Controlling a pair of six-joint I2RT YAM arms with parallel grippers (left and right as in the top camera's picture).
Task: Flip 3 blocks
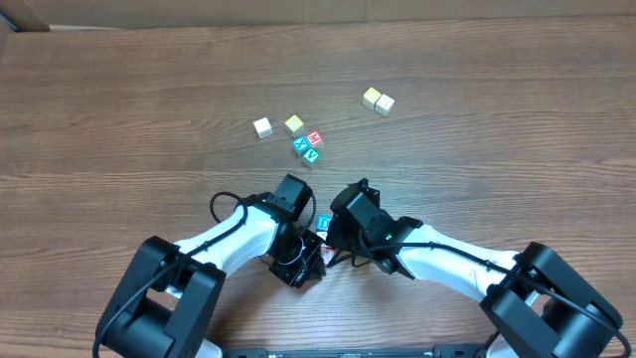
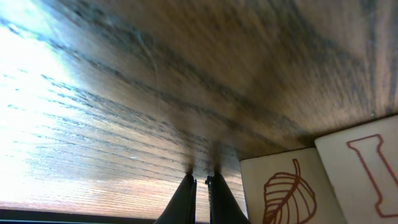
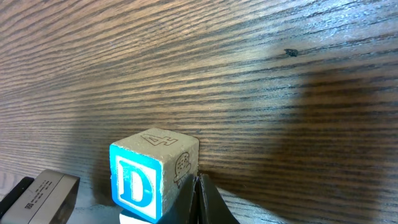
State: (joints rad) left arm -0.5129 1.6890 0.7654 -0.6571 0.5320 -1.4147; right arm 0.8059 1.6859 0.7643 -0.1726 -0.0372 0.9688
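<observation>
The blue-faced D block (image 3: 138,185) stands on the table and shows in the overhead view as a blue spot (image 1: 324,223) between the two arms. My right gripper (image 3: 198,182) is shut, its tips resting against the block's right side with nothing between them. A pale edge shows under the D face. My left gripper (image 2: 201,181) is also shut and empty, tips down on the wood. Just to its right lie a whitish block with a red leaf drawing (image 2: 286,190) and a block with a red letter (image 2: 364,171), side by side. Overhead, only a red sliver (image 1: 331,257) of them shows.
Farther back on the table stand a whitish cube (image 1: 262,126), a yellow-topped cube (image 1: 294,123), a red-lettered cube (image 1: 315,137), a blue X cube (image 1: 300,145) and a green V cube (image 1: 312,155). Two more cubes (image 1: 378,100) sit at the back right. Both arms crowd the near centre.
</observation>
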